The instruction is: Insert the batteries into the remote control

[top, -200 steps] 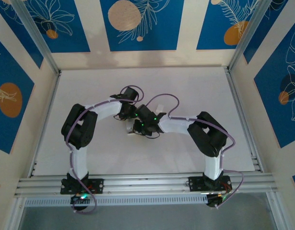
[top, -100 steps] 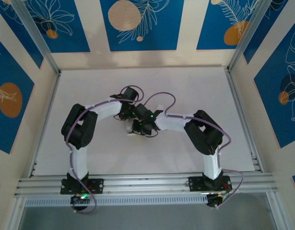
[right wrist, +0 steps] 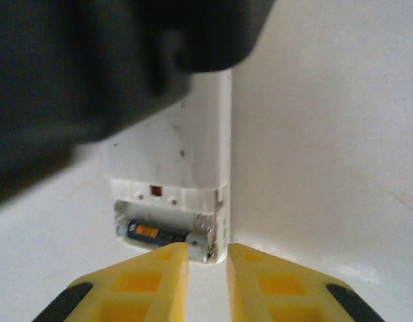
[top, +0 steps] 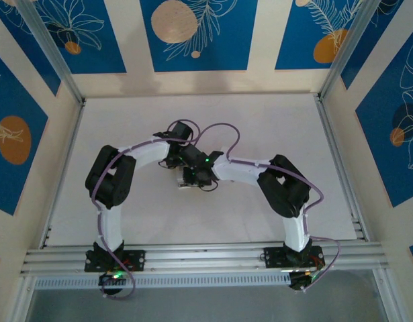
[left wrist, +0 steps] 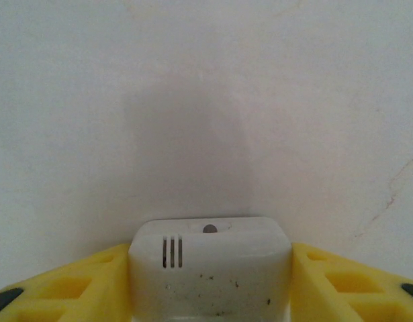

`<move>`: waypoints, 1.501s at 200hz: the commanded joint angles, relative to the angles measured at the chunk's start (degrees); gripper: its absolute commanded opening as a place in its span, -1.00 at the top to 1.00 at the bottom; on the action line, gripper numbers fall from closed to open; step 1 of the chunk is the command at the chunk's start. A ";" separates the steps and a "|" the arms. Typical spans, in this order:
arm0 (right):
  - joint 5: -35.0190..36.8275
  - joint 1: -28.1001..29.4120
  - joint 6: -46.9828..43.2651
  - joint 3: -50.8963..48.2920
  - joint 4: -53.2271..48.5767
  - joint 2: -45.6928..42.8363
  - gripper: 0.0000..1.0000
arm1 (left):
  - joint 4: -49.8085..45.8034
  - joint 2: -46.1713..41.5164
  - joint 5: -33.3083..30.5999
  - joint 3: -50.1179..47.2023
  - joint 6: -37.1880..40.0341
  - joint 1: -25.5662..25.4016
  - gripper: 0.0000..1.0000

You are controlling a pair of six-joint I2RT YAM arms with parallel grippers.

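The remote control (left wrist: pixel 210 268), small, hard, light and likely slippery, is being squeezed by its sides in the left claw (left wrist: pixel 210 288) at the bottom middle, while the right claw (right wrist: pixel 207 258), nearly shut and empty, is poised by the battery (right wrist: pixel 159 235) in the open slot.

White table (top: pixel 273 127) sits under even light, boxed in by cream walls with blue floral panels (top: pixel 198 33), aluminium rails (top: pixel 206 256) running along the near edge.

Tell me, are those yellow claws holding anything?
The left gripper clamps the remote control by its sides near one end. The right gripper looks empty, poised at the battery compartment.
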 commanded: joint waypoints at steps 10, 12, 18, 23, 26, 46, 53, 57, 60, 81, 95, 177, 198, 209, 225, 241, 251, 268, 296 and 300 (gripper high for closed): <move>-2.64 0.40 -2.26 -3.07 4.00 -9.07 0.47 | -1.23 0.49 1.55 -0.99 -0.63 -0.55 -0.18; -2.64 0.30 -2.10 -3.63 4.26 -9.60 0.47 | -1.30 0.44 1.50 -0.97 -0.60 -0.53 -0.18; -2.74 -0.07 -1.86 -5.07 4.93 -11.20 0.47 | -1.51 0.27 1.46 -0.83 -0.60 -0.60 -0.20; -2.66 -0.44 -1.70 -6.28 5.46 -12.62 0.46 | -1.50 0.00 1.42 -0.79 -0.51 -0.58 -0.21; -2.58 -0.66 -1.74 -7.02 5.65 -13.38 0.45 | -1.58 -0.16 1.38 -0.75 -0.50 -0.61 -0.22; 0.20 -2.79 -2.62 -11.62 5.21 -18.67 0.37 | -2.51 -1.59 1.29 0.26 -0.28 -0.61 -0.32; 1.65 -3.81 -3.36 -13.24 4.42 -20.27 0.32 | -3.26 -2.11 1.19 0.83 -0.08 -0.54 -0.35; 2.26 -4.62 -3.83 -14.10 3.93 -21.09 0.29 | -3.73 -2.48 1.13 1.30 0.08 -0.53 -0.36; 2.38 -5.25 -4.31 -14.80 3.62 -21.59 0.27 | -4.04 -2.73 1.11 1.55 0.17 -0.60 -0.36; 2.17 -10.75 -9.12 -18.25 0.41 -24.70 0.15 | -6.86 -5.16 1.02 3.96 0.81 -0.55 -0.43; 1.09 -14.85 -12.50 -19.28 -2.85 -25.80 0.10 | -9.56 -7.83 0.93 5.63 1.14 -0.48 -0.47; -4.93 -24.99 -25.44 -12.10 -13.23 -16.12 0.13 | -10.63 -38.82 11.04 -1.72 12.97 -0.40 -0.64; -4.17 -24.96 -26.59 -8.69 -14.13 -11.65 0.19 | -11.53 -43.79 12.35 -5.70 14.37 -0.44 -0.70; -3.53 -24.99 -26.93 -7.58 -14.05 -9.87 0.22 | -12.16 -45.44 12.61 -7.75 14.05 -0.39 -0.71; -4.16 -24.99 -27.66 -6.14 -13.70 -7.74 0.28 | -12.49 -47.41 12.35 -10.68 12.28 -0.42 -0.77; -4.77 -24.85 -27.92 -4.62 -14.05 -5.65 0.32 | -12.13 -48.74 12.20 -13.28 10.49 -0.36 -0.89; -5.05 -24.68 -27.84 -4.20 -13.96 -4.64 0.32 | -11.52 -49.36 12.60 -14.55 9.72 -0.40 -0.95; -5.55 -24.16 -27.77 -3.61 -14.05 -3.28 0.34 | -10.82 -50.09 12.72 -15.54 9.34 -0.41 -1.00; -5.09 -22.92 -28.01 -2.84 -14.40 -1.98 0.37 | -11.40 -50.15 11.69 -14.78 10.09 -0.29 -1.00; -5.02 -22.81 -28.08 -2.84 -14.40 -1.88 0.37 | -11.50 -50.07 11.66 -14.72 10.13 -0.30 -1.00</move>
